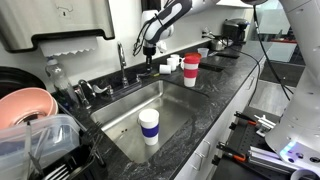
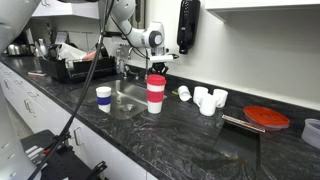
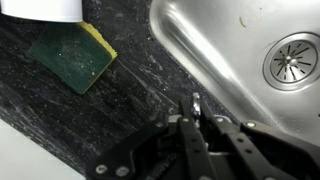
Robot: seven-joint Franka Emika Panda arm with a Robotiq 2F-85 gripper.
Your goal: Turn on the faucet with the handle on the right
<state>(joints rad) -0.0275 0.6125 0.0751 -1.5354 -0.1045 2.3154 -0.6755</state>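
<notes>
1. Gripper (image 3: 193,108): in the wrist view we see its fingertips drawn close together over the counter (image 3: 60,110), at the rim of the sink (image 3: 230,50). They are not fully clenched and are most likely pinching something.
2. In an exterior view the gripper (image 1: 150,66) hangs low behind the sink's back rim. It is just beside the faucet (image 1: 122,58), on the side towards the red cup (image 1: 191,68).
3. The faucet stands at the back rim. The handle at its base appears to be between the fingertips.
4. We see no water at the spout. We judge the approach done; turning the handle is left.
5. A sponge (image 3: 72,55) lies on the counter, apart from the gripper. A blue-and-white cup (image 1: 149,127) stands in the basin.
</notes>
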